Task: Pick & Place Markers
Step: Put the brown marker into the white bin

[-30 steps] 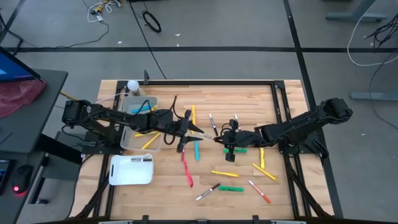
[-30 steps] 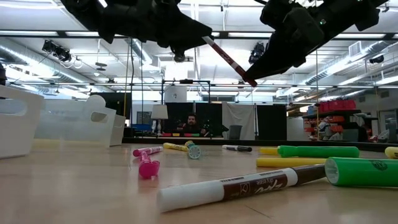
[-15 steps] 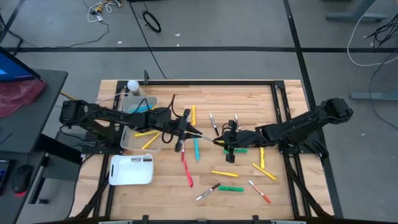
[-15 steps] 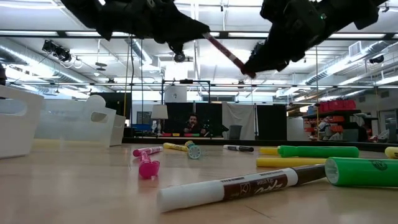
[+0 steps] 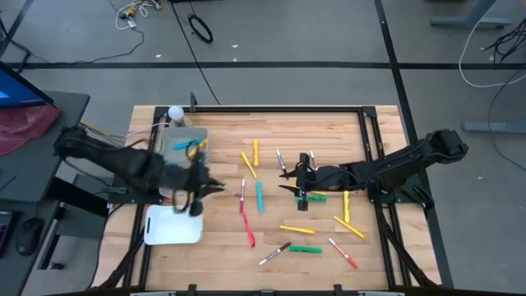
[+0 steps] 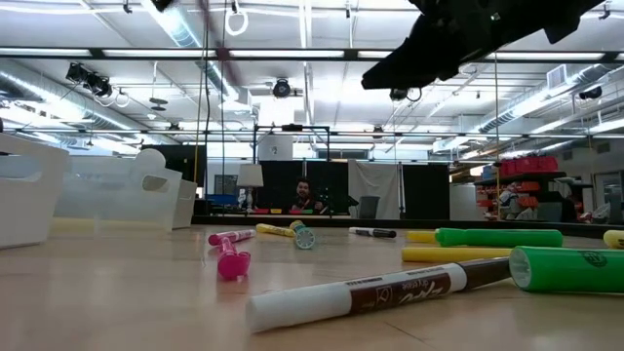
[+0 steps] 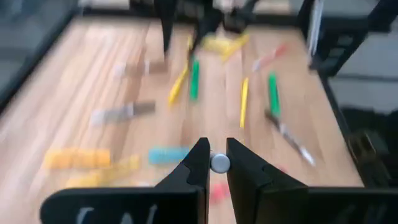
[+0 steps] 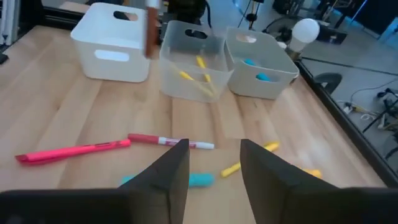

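Note:
My left gripper hangs over the bins at the table's left, shut on a brown-and-white marker, which shows as a blur in the low view. My right gripper stands open at mid-table, with nothing between its fingers. Several more markers lie flat on the wood: yellow, light blue, red, green, and a brown-and-white one. My left gripper pinches the marker between its two fingers. The left wrist view shows only the marker's round end, just behind the fingertips. The marker is lifted clear of the table and stands nearly upright in the right wrist view.
Three bins stand at the left: a white one nearest the front, a clear one with yellow markers, and a clear one with blue markers beside a white bulb. A black frame edges the table.
Both grippers were on the marker at mid-table. My left gripper shut on it and my right gripper opened and let go. My left gripper then swung up and toward the table's left edge with the marker, ending over the bins.

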Tool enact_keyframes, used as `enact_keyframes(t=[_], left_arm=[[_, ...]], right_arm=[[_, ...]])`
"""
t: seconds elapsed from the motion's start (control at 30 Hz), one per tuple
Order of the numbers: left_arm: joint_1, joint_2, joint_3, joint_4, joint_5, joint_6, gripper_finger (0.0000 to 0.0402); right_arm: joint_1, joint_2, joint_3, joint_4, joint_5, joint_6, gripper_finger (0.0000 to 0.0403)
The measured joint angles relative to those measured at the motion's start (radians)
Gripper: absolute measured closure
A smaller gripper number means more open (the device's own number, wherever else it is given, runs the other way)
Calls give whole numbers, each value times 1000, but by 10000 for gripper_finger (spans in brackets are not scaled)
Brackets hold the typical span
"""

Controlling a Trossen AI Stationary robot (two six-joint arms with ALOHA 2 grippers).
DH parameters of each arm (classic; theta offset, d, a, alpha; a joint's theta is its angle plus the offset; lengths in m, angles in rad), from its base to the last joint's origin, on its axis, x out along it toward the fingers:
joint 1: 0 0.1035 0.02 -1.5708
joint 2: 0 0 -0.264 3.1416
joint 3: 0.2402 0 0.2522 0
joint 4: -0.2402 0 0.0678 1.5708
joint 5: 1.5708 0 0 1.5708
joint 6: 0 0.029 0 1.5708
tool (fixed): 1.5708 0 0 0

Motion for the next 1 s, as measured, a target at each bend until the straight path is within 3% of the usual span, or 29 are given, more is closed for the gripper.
enact_keyframes(t=[0.1, 0.23, 0.47, 0.6, 0.73, 1.0], left_arm=[[-155, -1, 89, -226, -93, -282, 367], [-336, 0, 104, -402, -126, -666, 367], [-602, 1, 14, -516, -237, -1159, 367], [-698, 1, -55, -551, -309, -1320, 367], [-756, 0, -124, -568, -289, -1465, 367], [-805, 1, -273, -498, -271, -1581, 355]], right_arm=[[-19, 0, 0, 0, 0, -3, 264], [-35, 0, 0, 1, 0, -3, 269], [-45, 0, 0, 18, -11, -50, 273], [-45, 0, 0, 46, -11, -87, 273], [-50, 0, 0, 63, -12, -109, 273], [-91, 0, 0, 68, -12, -100, 273]])
